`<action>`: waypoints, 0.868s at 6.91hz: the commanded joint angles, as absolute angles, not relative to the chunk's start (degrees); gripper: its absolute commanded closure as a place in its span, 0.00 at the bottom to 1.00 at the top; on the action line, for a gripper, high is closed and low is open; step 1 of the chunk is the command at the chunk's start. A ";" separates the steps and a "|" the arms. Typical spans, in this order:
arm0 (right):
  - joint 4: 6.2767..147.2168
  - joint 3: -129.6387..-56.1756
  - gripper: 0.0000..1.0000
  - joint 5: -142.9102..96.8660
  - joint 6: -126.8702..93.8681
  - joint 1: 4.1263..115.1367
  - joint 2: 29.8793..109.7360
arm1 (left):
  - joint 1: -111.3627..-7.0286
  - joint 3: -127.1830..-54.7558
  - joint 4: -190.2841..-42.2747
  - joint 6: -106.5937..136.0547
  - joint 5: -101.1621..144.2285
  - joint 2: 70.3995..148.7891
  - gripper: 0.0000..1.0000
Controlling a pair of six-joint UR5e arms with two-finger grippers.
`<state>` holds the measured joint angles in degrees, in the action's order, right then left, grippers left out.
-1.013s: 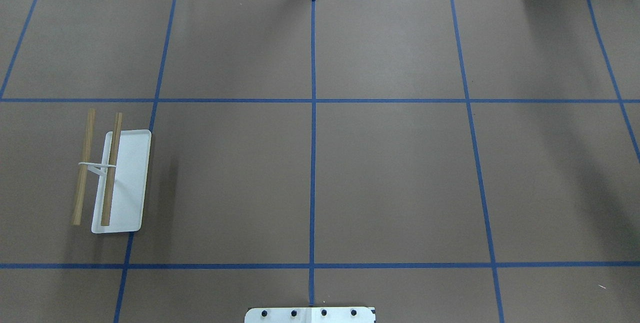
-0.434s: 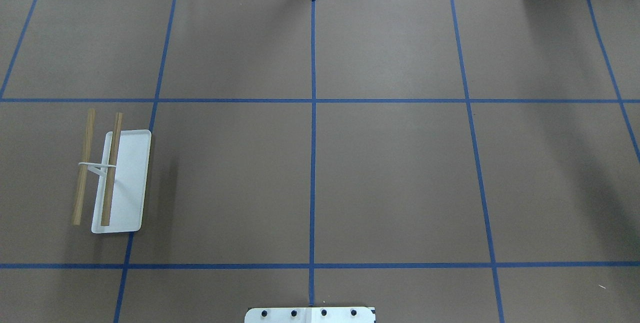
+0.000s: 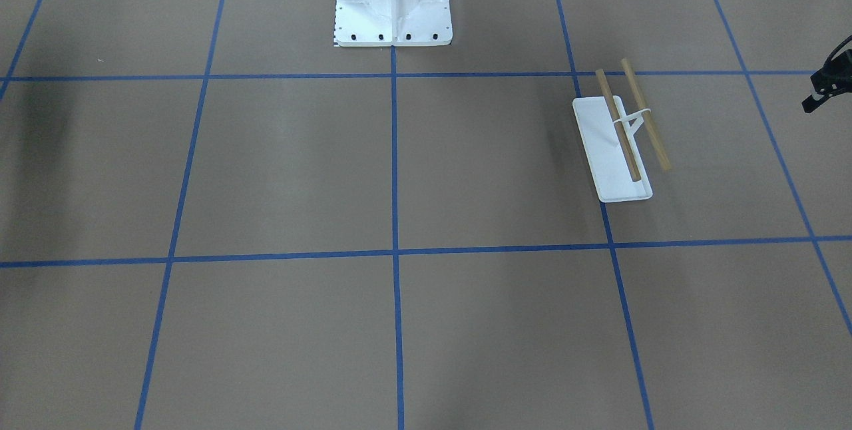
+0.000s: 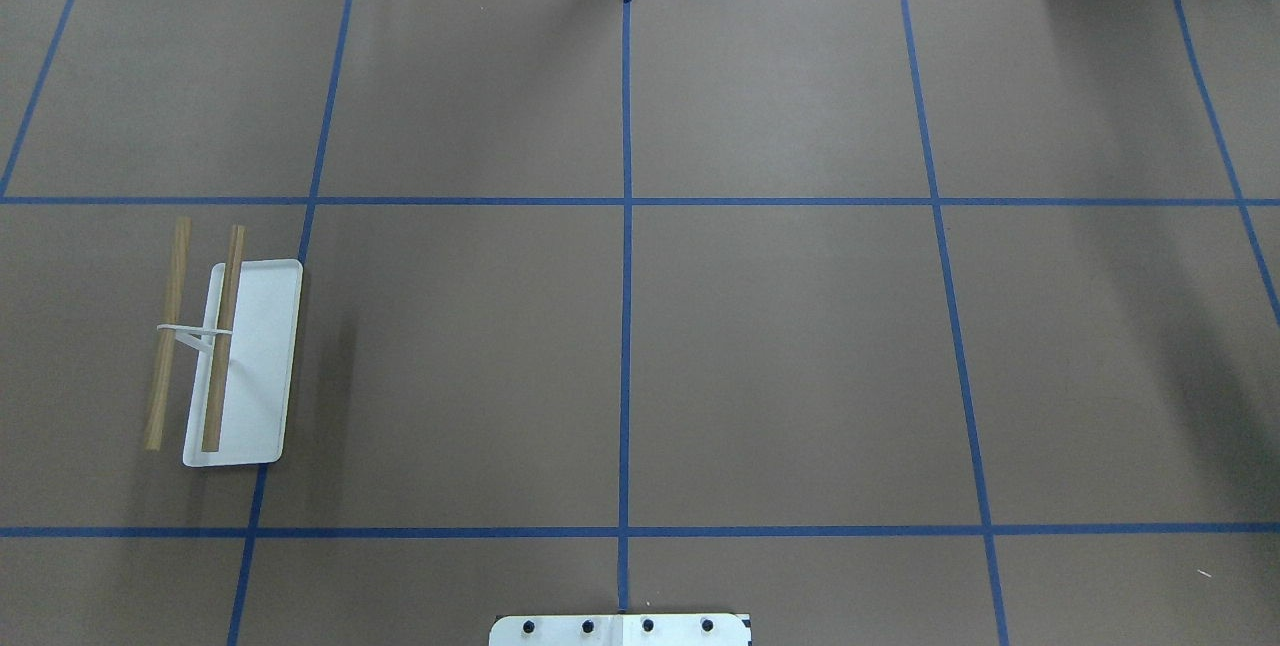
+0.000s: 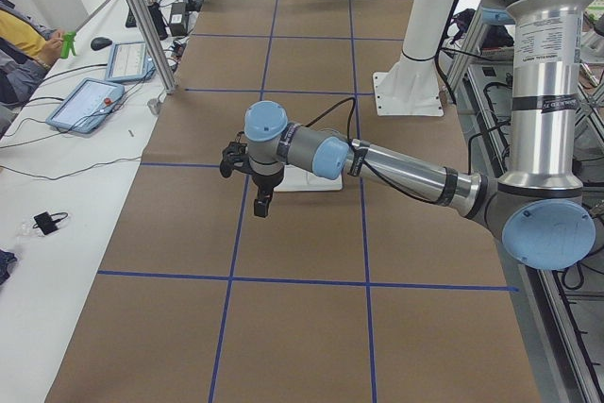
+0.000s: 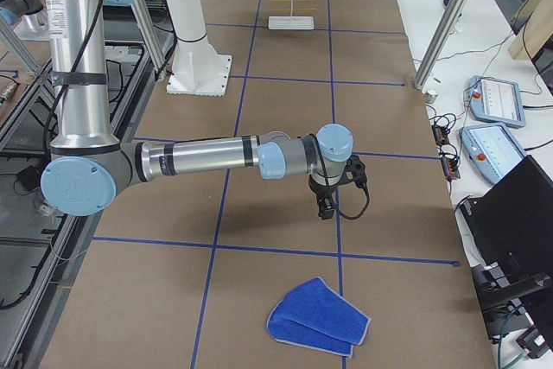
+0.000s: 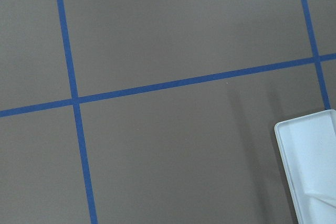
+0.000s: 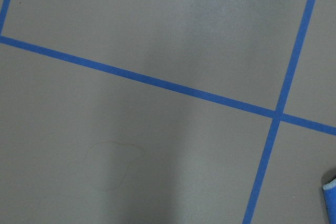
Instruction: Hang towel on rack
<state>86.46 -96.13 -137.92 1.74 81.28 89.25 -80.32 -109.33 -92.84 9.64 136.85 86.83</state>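
Task unstarted, I log: towel (image 6: 318, 317) lying on surface (image 4: 780, 356), well apart from bare rack (image 4: 255, 356); left pincer (image 5: 263, 203) and right pincer (image 6: 326, 207) aloft, grip I cannot tell.

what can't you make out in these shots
Towel: outside the overhead and front views; the right wrist view's edge cuts off all but a corner.
Rack: the near arm hides most of it in the left side view.
Left end effector: the front view's edge cuts it off.
Right end effector: the left side view's top edge cuts it off.
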 commanded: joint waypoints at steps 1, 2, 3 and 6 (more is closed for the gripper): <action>85.87 -95.89 0.00 -138.25 1.67 81.21 89.12 | -80.25 -109.60 -92.90 9.58 136.93 86.57 0.02; 85.87 -95.98 0.00 -139.04 1.67 81.21 89.12 | -80.24 -109.77 -92.90 9.58 136.93 86.66 0.02; 85.78 -95.98 0.00 -140.70 1.67 81.21 88.69 | -80.24 -109.78 -92.90 9.58 137.02 86.66 0.02; 85.78 -96.06 0.00 -140.62 1.67 81.30 89.03 | -80.24 -109.51 -92.90 9.49 137.02 86.66 0.02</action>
<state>85.79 -96.08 -140.58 1.73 81.22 88.74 -80.25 -109.74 -92.90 9.56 137.02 86.63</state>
